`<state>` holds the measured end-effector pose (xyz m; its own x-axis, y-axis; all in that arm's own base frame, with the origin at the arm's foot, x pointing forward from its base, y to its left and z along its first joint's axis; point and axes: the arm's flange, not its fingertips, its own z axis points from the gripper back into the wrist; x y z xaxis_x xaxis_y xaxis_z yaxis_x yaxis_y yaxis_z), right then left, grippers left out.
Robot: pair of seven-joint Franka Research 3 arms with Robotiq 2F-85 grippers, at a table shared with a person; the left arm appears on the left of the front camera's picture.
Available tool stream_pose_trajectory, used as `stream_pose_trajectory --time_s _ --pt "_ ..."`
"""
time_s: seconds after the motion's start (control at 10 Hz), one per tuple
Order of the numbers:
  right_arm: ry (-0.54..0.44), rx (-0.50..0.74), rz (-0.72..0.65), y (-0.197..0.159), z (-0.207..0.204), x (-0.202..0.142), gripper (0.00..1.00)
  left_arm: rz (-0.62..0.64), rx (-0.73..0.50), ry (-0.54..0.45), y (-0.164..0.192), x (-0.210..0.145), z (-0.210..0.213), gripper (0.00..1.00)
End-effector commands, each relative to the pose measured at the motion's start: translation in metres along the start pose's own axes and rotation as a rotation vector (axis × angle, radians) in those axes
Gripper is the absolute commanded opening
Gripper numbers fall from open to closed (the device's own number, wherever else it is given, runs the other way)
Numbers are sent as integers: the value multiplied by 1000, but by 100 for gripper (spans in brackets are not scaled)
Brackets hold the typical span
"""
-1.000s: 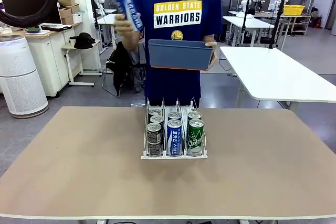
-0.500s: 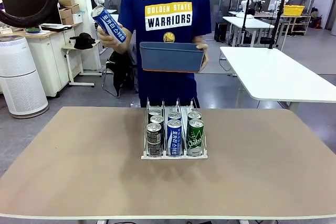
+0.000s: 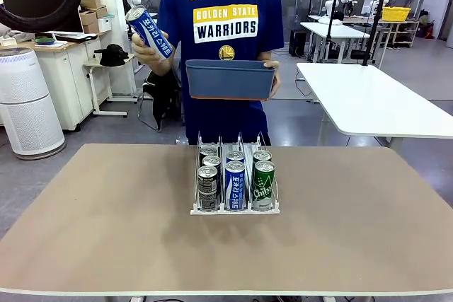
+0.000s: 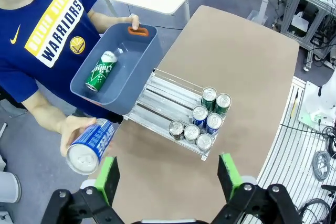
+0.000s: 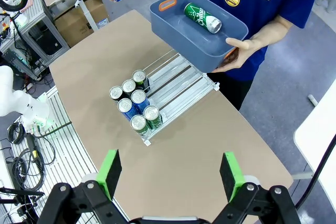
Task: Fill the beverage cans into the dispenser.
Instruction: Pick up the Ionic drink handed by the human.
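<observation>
The dispenser [image 3: 233, 211] stands mid-table, holding several beverage cans: dark ones [image 3: 207, 180] in the left lane, blue-and-white ones [image 3: 234, 183] in the middle, green ones [image 3: 263, 184] on the right. Its rear lane ends [image 4: 157, 103] [image 5: 181, 85] are bare. Beyond the far edge the person holds up a tilted blue-and-white can [image 3: 148, 32] [image 4: 90, 142] in one hand. The other hand carries a blue-grey bin [image 3: 230, 79] with a green can [image 4: 101, 72] [image 5: 202, 17] lying inside. My left gripper [image 4: 168, 174] and right gripper [image 5: 170, 170] hang high above the table, both open, nothing between the fingers.
The tan table [image 3: 106, 231] has wide bare room to either side of and in front of the dispenser. A white table [image 3: 375, 97] stands behind at the right, and an air purifier [image 3: 25, 104] on the floor at the left.
The person has swung the blue-and-white can outward to picture left and tilted it, and shifted slightly left with the bin. Both grippers have stayed open and still.
</observation>
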<state>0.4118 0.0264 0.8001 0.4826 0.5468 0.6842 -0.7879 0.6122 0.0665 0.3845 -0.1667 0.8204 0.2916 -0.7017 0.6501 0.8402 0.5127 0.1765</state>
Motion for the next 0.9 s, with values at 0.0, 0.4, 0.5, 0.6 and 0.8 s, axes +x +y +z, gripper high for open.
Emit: stream_pose_trajectory --time_s 0.0,0.4,0.5,0.6,0.8 --pt "-1 0 2 1 0 0 100 18 23 15 7 -2 -3 100" --pt "-1 0 2 1 0 0 100 -13 120 145 15 -11 -7 100" --pt "-1 0 2 1 0 0 100 -27 116 155 20 -12 -7 100" --pt "-1 0 2 1 0 0 100 -20 123 167 22 -13 -11 100" --pt "-1 0 2 1 0 0 100 -22 136 176 27 -17 -28 100"
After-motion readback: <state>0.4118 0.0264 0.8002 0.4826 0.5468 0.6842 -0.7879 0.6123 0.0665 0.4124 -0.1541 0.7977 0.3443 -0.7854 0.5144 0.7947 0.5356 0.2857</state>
